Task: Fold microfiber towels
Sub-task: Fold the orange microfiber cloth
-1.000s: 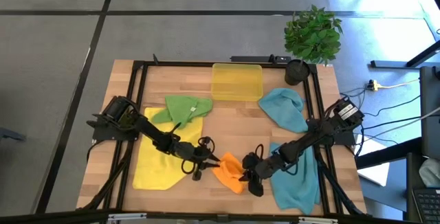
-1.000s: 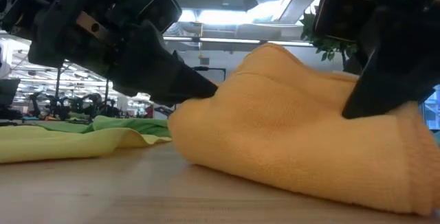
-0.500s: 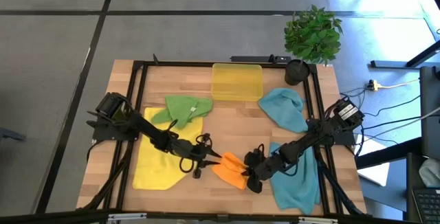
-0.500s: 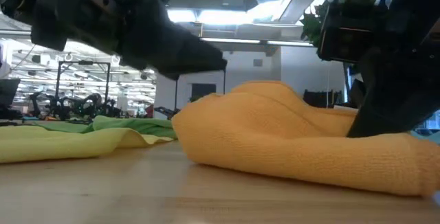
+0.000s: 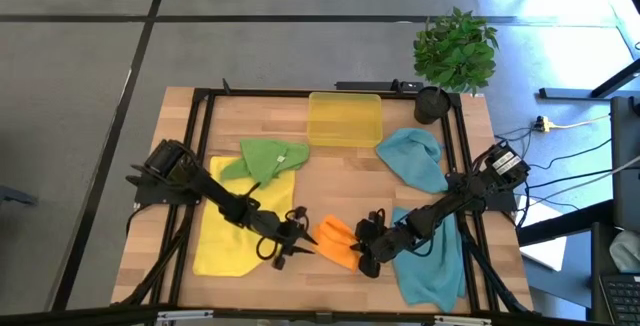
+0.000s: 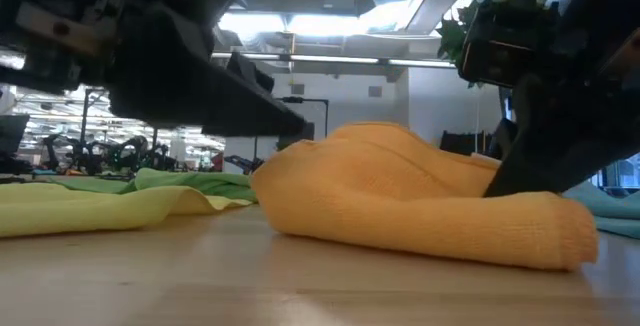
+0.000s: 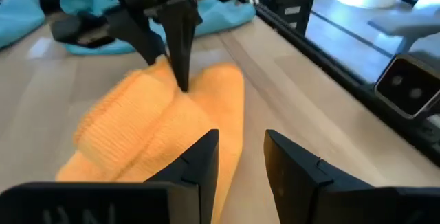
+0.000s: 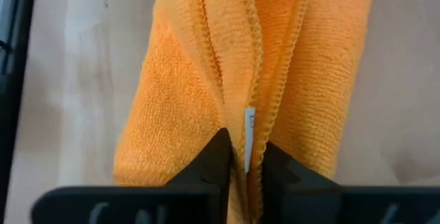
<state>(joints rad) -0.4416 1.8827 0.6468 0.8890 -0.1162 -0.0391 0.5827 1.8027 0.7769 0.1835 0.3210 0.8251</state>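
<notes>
The orange towel (image 5: 340, 241) lies bunched in lengthwise folds on the wood near the table's front middle, and shows as a low mound (image 6: 400, 196) in the low view. My right gripper (image 8: 244, 159) is at its right end, shut on its hemmed edges. My left gripper (image 7: 240, 159) stands open just left of the towel with the towel's edge and bare wood showing between its fingers. The yellow towel (image 5: 225, 231) lies flat at the left. The green towel (image 5: 265, 156) lies crumpled behind it. Two teal-blue towels (image 5: 415, 161) (image 5: 430, 261) lie at the right. My right gripper pinches the orange towel's hemmed edges (image 8: 260, 138) beside the white tag (image 8: 249, 124), several layers gathered between its two fingers. The fingers (image 7: 180, 52) slant down from the table's right side onto the towel's right end. The towel rests on the table, slack.
A translucent yellow tray (image 5: 345, 118) stands at the far middle, with a potted plant (image 5: 455, 51) at the far right corner. Black frame rails (image 5: 195, 166) run along the table's sides. Bare wood shows between the towels and along the near edge.
My left gripper has shifted only slightly, at about the same height, and is still just beside the orange towel's left end. My right gripper has tipped further down. The orange towel has sunk from a tall mound to a lower, flatter fold, its right part settling onto the table.
</notes>
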